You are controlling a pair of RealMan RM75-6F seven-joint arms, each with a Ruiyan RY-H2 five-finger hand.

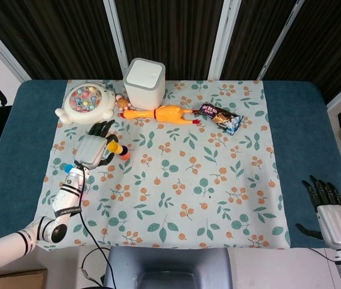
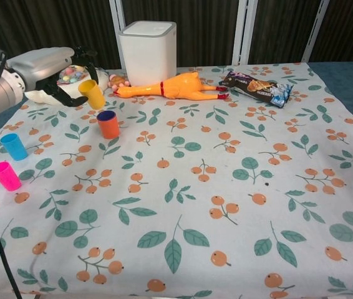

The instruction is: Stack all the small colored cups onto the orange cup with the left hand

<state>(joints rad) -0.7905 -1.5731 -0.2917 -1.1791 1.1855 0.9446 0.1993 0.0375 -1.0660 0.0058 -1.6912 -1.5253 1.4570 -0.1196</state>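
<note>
Left hand [image 1: 95, 150], head view: left of centre, fingers curled round the yellow cup [image 1: 114, 145], which sits just upper-left of the orange cup [image 1: 124, 155].

Chest view: left hand [image 2: 52, 70], upper left, holds the yellow cup [image 2: 91, 93] tilted, raised above and left of the orange cup [image 2: 108, 124]; lowering down-right looks next. Blue cup [image 2: 14, 146] and pink cup [image 2: 5, 175] wait at left edge.

Right hand [image 1: 333, 215], head view: lower right, fingers spread, holding nothing, well apart.

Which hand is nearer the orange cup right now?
Left. The left hand holds the yellow cup raised just above and behind the orange cup. The right hand hovers over the table's near right corner, well away from it.
</note>
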